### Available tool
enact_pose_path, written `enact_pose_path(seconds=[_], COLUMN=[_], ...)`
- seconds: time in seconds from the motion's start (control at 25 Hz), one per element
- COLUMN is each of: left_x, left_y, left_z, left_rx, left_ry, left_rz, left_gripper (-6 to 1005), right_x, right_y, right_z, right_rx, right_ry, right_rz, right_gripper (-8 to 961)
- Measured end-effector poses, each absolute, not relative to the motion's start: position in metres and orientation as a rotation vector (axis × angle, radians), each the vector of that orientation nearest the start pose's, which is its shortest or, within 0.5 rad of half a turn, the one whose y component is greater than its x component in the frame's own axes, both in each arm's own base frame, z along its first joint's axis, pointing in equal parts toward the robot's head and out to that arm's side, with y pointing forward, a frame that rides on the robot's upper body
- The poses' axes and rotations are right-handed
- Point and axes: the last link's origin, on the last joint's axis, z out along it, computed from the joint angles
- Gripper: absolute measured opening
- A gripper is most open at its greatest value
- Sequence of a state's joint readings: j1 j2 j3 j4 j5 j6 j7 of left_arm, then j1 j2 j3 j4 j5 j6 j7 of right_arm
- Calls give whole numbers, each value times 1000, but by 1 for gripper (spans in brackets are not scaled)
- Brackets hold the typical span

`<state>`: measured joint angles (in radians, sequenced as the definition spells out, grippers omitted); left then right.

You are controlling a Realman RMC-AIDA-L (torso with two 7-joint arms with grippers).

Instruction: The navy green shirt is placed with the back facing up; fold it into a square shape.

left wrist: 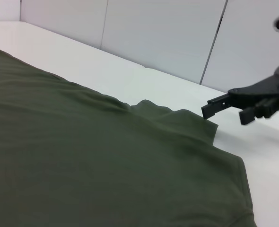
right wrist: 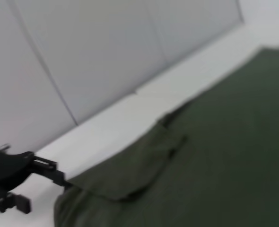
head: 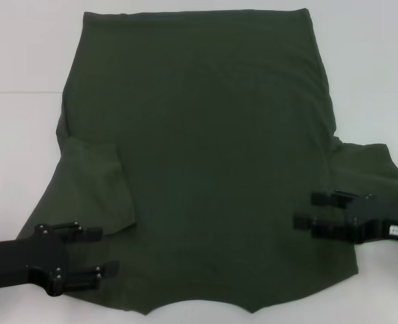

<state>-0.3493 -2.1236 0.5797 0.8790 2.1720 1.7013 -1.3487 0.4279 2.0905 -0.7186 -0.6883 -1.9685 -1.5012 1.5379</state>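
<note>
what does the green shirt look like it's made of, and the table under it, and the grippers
Navy green shirt: soft matte knit, probably cotton jersey; it drapes in gentle wrinkles with no sheen. Table: smooth white hard surface, maybe laminate; faint even reflection. Left gripper and right gripper, both open: rigid black parts, plastic or coated metal, with visible screws.

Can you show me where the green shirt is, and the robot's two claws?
navy green shirt (head: 212, 155): head view, middle of its back.
left gripper (head: 103, 251): head view, gap between its open fingers.
right gripper (head: 305, 210): head view, gap between its open fingers.
</note>
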Motion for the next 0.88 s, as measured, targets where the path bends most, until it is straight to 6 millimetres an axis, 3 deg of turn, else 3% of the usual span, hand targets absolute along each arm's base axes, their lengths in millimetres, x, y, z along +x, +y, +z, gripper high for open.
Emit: enact_pose_path(seconds=[0.44, 0.68, 0.88], left_x=[-307, -306, -306], left_y=[271, 270, 270], left_z=[22, 21, 21], left_rx=[-2740, -2746, -2750], left_ry=[-622, -612, -607], left_rz=[-533, -530, -530], left_gripper=[752, 753, 753], right_x=[284, 292, 305], right_y=[334, 338, 340], right_z=[54, 83, 101], right_rx=[-2386, -2179, -2055], right_ry=[1515, 1715, 1770], right_rz=[337, 258, 211], right_gripper=[890, 889, 888])
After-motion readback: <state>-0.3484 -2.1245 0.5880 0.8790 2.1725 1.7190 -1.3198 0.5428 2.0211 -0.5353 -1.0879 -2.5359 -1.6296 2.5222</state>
